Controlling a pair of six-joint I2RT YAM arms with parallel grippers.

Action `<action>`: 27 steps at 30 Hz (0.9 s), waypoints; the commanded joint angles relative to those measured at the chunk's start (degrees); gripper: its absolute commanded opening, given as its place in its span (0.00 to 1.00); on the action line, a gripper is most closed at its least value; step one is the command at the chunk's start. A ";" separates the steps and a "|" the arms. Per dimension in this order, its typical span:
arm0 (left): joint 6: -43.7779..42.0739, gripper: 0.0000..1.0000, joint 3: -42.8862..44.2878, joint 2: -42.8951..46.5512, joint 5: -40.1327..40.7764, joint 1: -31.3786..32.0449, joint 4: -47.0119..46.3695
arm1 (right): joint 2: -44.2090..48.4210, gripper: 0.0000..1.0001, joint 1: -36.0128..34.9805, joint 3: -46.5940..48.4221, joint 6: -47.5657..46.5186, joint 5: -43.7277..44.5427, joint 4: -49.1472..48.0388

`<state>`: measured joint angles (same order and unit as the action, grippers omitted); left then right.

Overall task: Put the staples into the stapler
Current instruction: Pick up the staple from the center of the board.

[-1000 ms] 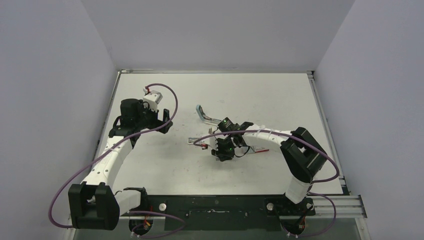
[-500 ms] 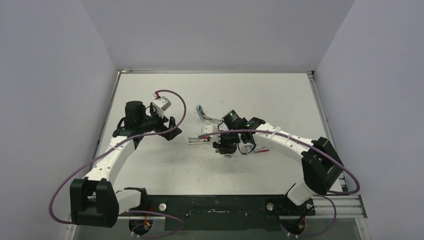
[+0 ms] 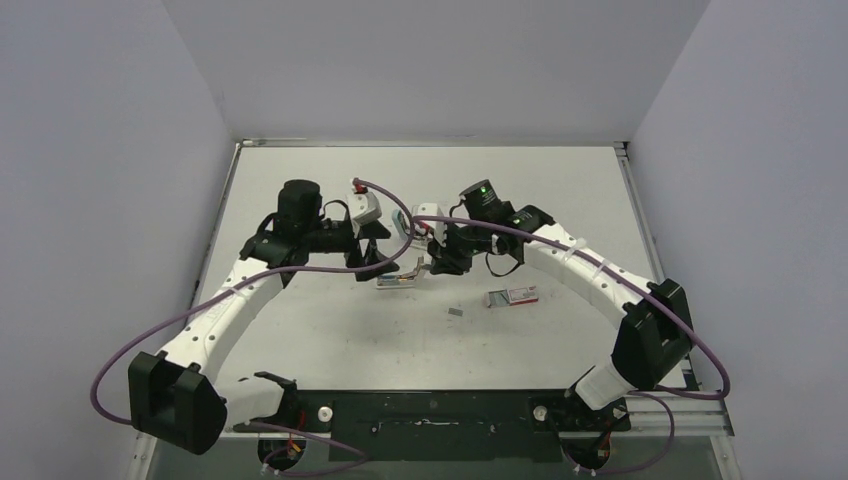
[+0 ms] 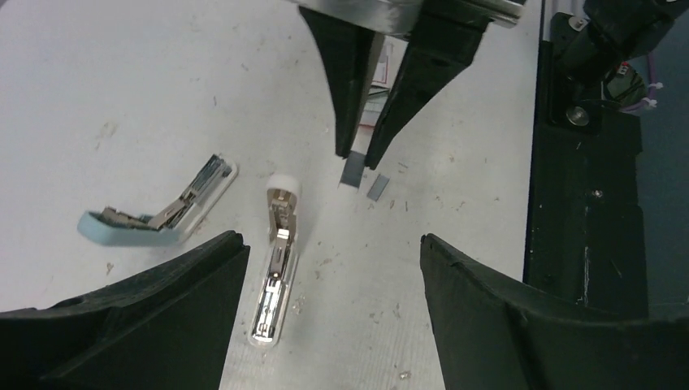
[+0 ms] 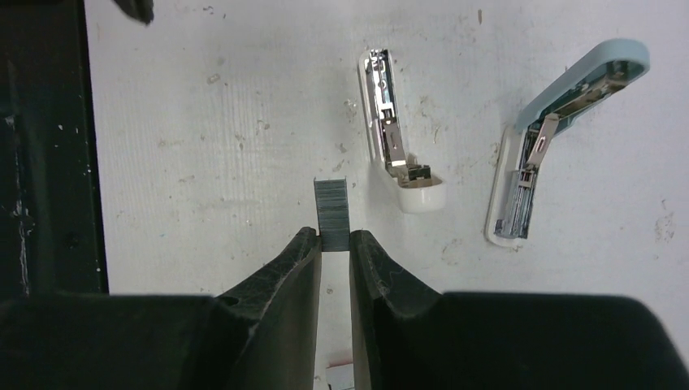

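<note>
1. Pale lilac walls (image 3: 100,150) close in the left, far and right sides.
2. The white table (image 3: 560,190) is scuffed and speckled; a black mounting bar (image 3: 430,410) runs along its near edge.
3. Both arms reach to mid-table; the left gripper (image 4: 331,244) hangs over the staplers (image 5: 561,138), jaws wide apart and empty; the right gripper (image 5: 333,234) has its jaws clamped on a staple strip (image 5: 331,207).
4. Two staplers lie hinged open: a light-blue one, and a white one with a metal rail (image 4: 276,268), channel up; from above, the rail's long axis runs left to right, white cap towards the right arm.
5. The red-and-white staple box (image 3: 512,296) lies flat, right of the rail.
6. The held strip's long axis continues the fingers' line, pointing down at the table beside the rail's white cap; whether it touches, I cannot tell.
7. A loose strip (image 3: 455,312) lies between rail and box, slightly nearer.
8. One second ago the right gripper sat nearer its base, over the box, and the left gripper was back at far left; both have since risen; the rail has stayed put.
</note>
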<state>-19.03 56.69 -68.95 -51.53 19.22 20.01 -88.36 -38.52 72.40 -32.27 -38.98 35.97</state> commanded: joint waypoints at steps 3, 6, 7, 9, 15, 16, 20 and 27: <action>-7.29 0.73 5.28 -2.15 -5.89 5.09 1.15 | 2.32 0.05 2.16 4.47 3.39 -9.28 -1.85; -10.18 0.72 5.79 -3.11 -6.31 6.43 0.11 | 2.63 0.05 2.99 4.78 4.50 -11.11 -2.43; -10.12 0.72 5.66 -3.33 -6.58 6.53 -1.17 | 2.78 0.05 3.21 4.71 4.78 -11.52 -2.66; -10.05 0.70 5.31 -3.91 -7.27 6.65 -3.33 | 3.20 0.05 3.59 4.38 5.25 -12.29 -3.16; -9.95 0.63 3.81 -5.18 -6.79 8.25 -7.42 | 4.22 0.05 4.57 3.19 6.86 -14.30 -4.66; -9.27 0.61 3.46 -5.41 -6.46 8.51 -8.69 | 4.24 0.05 4.60 3.06 7.05 -14.44 -4.72; -8.11 0.59 3.54 -6.46 -4.71 9.71 -10.54 | 4.25 0.05 4.77 3.02 7.31 -14.25 -4.78; -10.41 0.54 5.43 -7.42 -0.51 11.67 -6.55 | 3.98 0.05 4.80 2.91 7.49 -11.85 -4.34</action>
<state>-27.77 59.72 -76.12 -54.04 29.98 13.32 -86.46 -34.09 74.89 -24.88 -50.76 33.50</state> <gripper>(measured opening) 0.560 0.172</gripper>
